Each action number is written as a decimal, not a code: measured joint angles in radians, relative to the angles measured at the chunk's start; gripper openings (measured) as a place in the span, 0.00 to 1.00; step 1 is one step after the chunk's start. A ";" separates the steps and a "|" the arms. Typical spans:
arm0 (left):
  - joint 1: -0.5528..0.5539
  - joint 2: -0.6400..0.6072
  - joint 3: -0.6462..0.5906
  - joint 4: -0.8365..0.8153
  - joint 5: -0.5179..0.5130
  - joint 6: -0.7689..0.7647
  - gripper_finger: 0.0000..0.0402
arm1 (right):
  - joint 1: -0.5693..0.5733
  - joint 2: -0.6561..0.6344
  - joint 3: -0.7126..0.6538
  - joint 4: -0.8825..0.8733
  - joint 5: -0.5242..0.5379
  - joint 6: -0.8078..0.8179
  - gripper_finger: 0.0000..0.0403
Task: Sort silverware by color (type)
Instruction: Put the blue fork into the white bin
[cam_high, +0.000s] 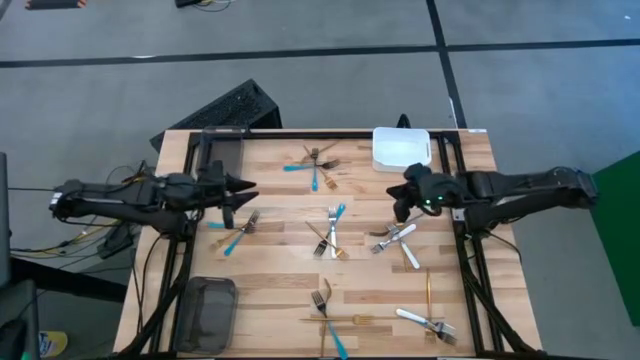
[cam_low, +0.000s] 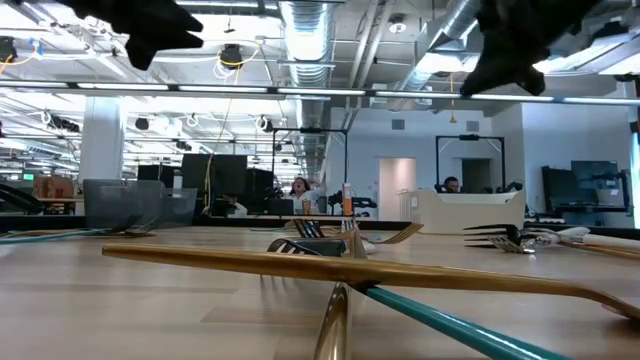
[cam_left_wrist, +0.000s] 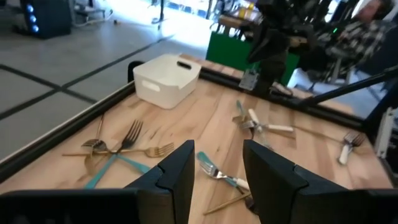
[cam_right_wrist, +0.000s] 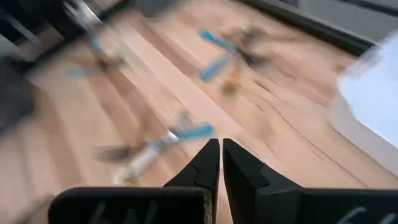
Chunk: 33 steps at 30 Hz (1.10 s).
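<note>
High view: the pale wooden tabletop (cam_high: 280, 300) carried the mixed silverware (cam_high: 330, 232), blue-handled, gold and silver forks, in loose crossed clusters from upper centre to lower right; nothing looked sorted. A white rectangular plastic bin (cam_high: 401, 148) sat at the top edge, a dark tray (cam_high: 207, 312) at lower left. The left claw (cam_high: 243, 189) hovered at left centre above a blue-and-gold cluster; the right claw (cam_high: 400, 205) hung right of centre over a silver cluster.

Low view: a gold fork (cam_low: 350, 272) lay across a teal handle in the foreground; both arms were cut off at the top.

Left wrist view: fingers (cam_left_wrist: 179, 174) stood well apart, holding nothing.

Right wrist view: fingers (cam_right_wrist: 205, 163) were nearly touching, nothing visibly between them; everything beyond was smeared.

Judgement: the approach to a first pick. The next move calls for isolating one fork from its overlapping neighbours.
</note>
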<state>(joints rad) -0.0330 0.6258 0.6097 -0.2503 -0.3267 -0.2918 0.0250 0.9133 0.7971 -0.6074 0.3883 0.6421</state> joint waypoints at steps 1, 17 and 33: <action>0.000 0.025 0.012 0.000 0.000 0.005 0.31 | -0.004 0.021 0.020 -0.043 -0.006 -0.003 0.12; 0.059 0.387 0.253 -0.068 0.014 -0.119 0.56 | -0.175 0.256 0.233 -0.133 -0.289 -0.334 0.16; 0.079 0.544 0.257 -0.206 0.102 -0.101 0.55 | -0.305 0.285 0.021 -0.296 -0.371 -0.535 0.22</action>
<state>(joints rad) 0.0460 1.1694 0.8669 -0.4560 -0.2244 -0.3926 -0.2799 1.1985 0.8183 -0.9034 0.0174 0.1074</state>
